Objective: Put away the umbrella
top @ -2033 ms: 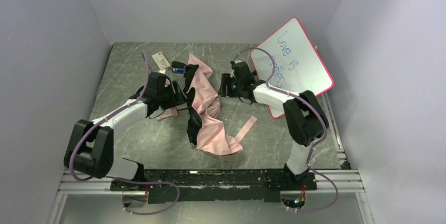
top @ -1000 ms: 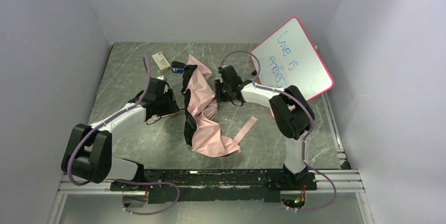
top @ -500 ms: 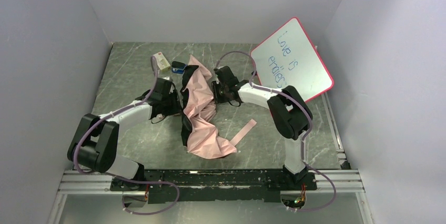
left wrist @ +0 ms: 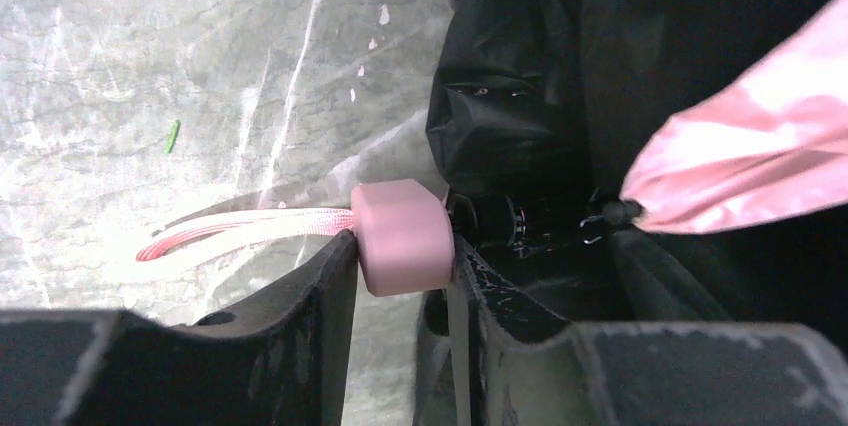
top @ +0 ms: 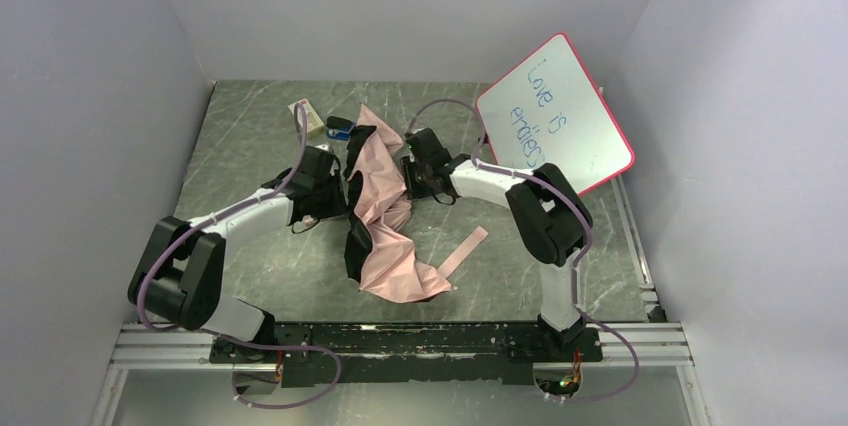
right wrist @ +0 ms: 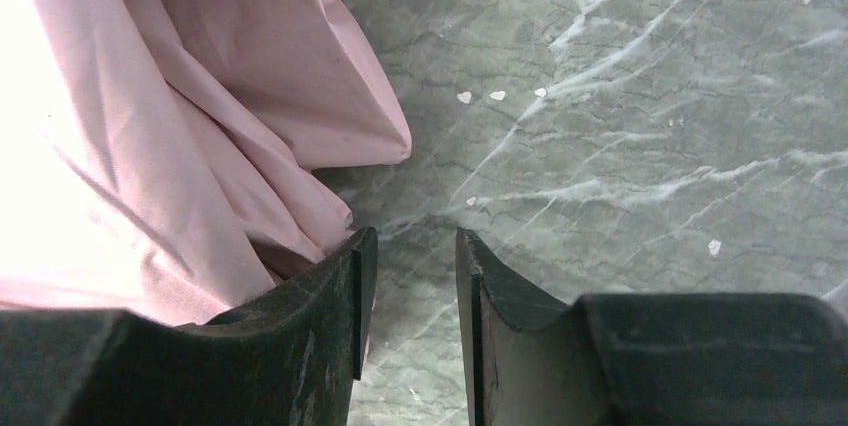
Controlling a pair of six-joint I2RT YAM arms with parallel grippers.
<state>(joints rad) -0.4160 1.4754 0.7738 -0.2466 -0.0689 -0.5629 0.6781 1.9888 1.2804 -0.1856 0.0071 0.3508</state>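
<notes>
The limp, slippery pink-and-black folding umbrella [top: 385, 216] lies left of the leaning pink-framed whiteboard [top: 560, 111], its rigid pink handle [left wrist: 400, 231], likely the surest hold, clamped by the left gripper [left wrist: 405, 251], while the right gripper [right wrist: 415, 256], slightly parted and empty, sits at the fabric's whiteboard-side edge.

The left gripper [top: 338, 196] and right gripper [top: 408, 172] now stand slightly lower on either side, and the umbrella [top: 385, 231] lies bunched much as before.

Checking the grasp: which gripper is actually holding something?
The left gripper, clamped on the pink umbrella handle. The right gripper holds nothing.
</notes>
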